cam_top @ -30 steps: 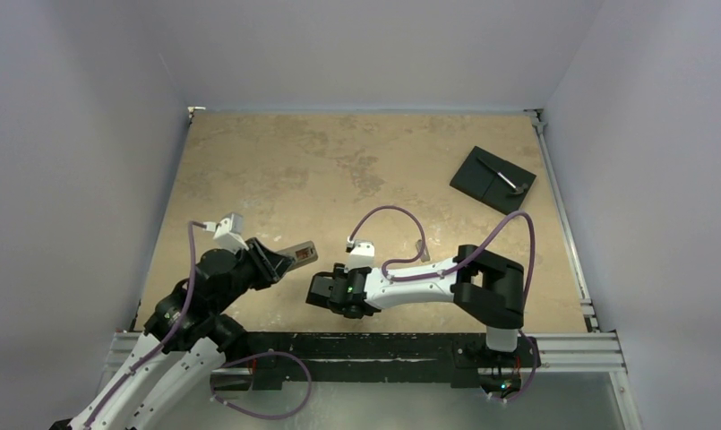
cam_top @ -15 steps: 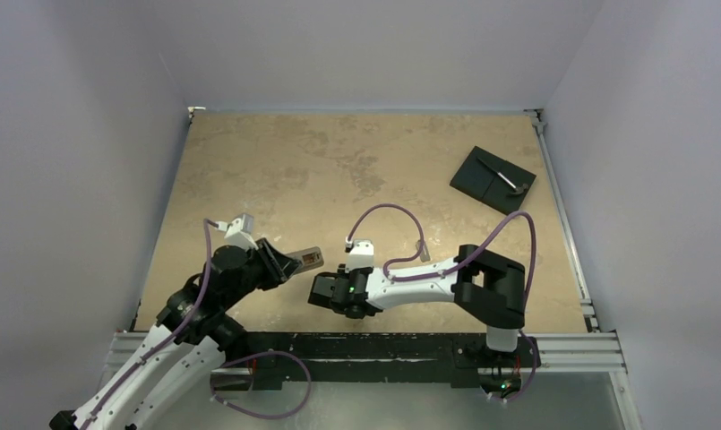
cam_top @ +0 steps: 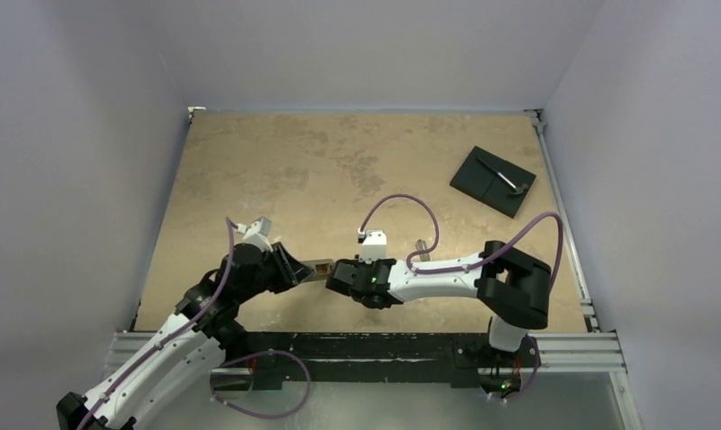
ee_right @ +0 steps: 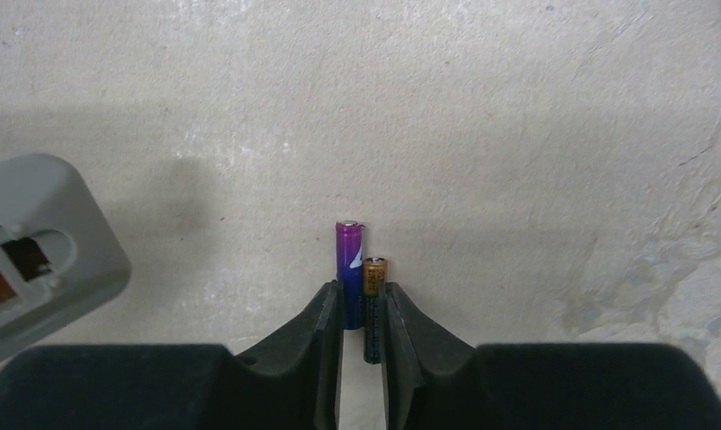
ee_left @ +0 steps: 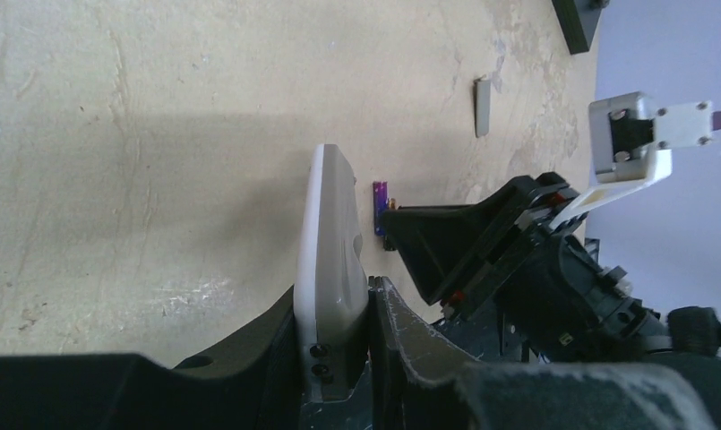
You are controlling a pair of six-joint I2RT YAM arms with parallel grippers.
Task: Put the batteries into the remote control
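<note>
Batteries (ee_right: pixel 348 260) are held side by side above the bench (ee_right: pixel 536 134), touching each other, in the narrow gap between the fingers (ee_right: pixel 328 327) of the right gripper (ee_right: pixel 364 297). One finger presses against the purple cell on one side, and the other presses against the orange-tipped cell (ee_right: pixel 373 273) on the other. The jaws are drawn in and clamped on the pair. The purple cell reaches further out past the fingertips than its neighbour.

The left gripper (ee_left: pixel 334 303) is closed on the near end of the remote (ee_left: pixel 330 233), which it holds edge-on. Only a slim gap separates its fingers, and the handset fills it. The remote's free end points towards the right gripper and stops just beside the batteries without touching them. In the right wrist view the remote's grey back shows an open recess at the left edge.

In the overhead view the two grippers sit near each other at the near middle of the bench. The cover strip (ee_left: pixel 482 107) lies flat on the bench further out, and the black plate (cam_top: pixel 493 179) sits well apart at the far right.
</note>
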